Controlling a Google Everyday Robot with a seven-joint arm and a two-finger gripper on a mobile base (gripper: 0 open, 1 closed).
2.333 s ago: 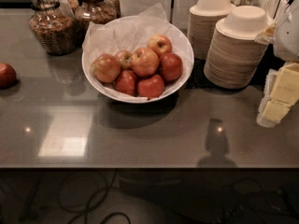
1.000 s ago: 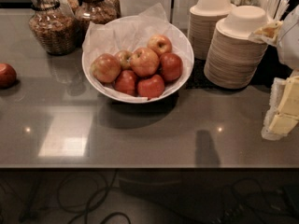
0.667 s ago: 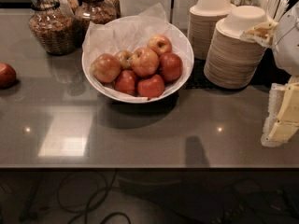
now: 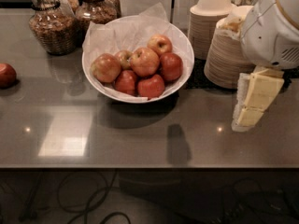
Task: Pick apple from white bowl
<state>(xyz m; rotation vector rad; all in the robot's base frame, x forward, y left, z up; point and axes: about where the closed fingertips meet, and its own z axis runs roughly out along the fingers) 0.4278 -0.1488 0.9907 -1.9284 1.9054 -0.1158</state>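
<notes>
The white bowl (image 4: 180,39), lined with crinkled white paper, stands at the middle back of the grey counter and holds several apples. The apple (image 4: 144,61), the largest, light orange-red with yellow streaks, lies in the middle of the pile, on top. Smaller, darker red apples lie around it. My gripper (image 4: 253,102) hangs at the right, above the counter and to the right of the bowl, apart from it. The arm's white housing (image 4: 271,27) is above the gripper.
Two tall stacks of beige paper bowls (image 4: 224,55) stand right behind the gripper. Glass jars of brown food stand at the back left. A lone red apple (image 4: 6,74) lies at the counter's left edge. The counter's front edge (image 4: 140,166) is near.
My gripper has moved left toward the bowl, and more of the white arm housing has come into view. Its shadow on the counter has slid left. The apples have not moved.
</notes>
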